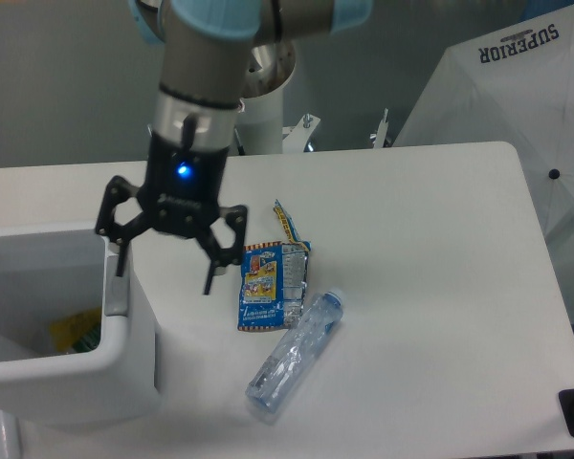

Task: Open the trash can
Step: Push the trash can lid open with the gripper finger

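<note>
Even, diffuse overhead light fills the scene; the flat white table [430, 287] reads bright without blown highlights. Soft, faint shadows lie under the crumpled clear plastic bottle [297, 356] and beside the large boxy white plastic bin [124, 373] at the table's left edge, whose open interior is dimmer than its walls. A small blue indicator lamp [183, 172] glows on the black two-finger gripper [165, 270], and the grey arm housing above it carries a mild sheen. Focus is moderately soft throughout, with compression grain; print on the blue snack wrapper [271, 287] is illegible. No edge distortion is evident.
</note>
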Tool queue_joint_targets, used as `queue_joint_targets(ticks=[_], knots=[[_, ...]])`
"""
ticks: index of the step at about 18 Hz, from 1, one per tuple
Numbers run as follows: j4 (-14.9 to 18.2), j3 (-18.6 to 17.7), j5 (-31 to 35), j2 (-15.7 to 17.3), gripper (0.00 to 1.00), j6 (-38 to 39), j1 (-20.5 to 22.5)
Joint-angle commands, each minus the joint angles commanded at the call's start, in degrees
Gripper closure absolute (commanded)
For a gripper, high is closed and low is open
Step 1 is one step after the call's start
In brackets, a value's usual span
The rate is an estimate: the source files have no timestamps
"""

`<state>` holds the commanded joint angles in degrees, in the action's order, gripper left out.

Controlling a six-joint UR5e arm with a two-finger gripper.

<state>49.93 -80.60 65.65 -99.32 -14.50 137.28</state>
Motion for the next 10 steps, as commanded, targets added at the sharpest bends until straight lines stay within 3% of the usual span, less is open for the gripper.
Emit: queue_joint_targets(ticks=[2,5,10], knots=[[-2.02,1.41,0.35,0.0,0.0,-0.09,2.01],[-1.76,3.17,0.44,-0.09,0.0,-0.36,5.1],[-1.41,2.38,5.54,0.0,0.0,-3.17,6.16]])
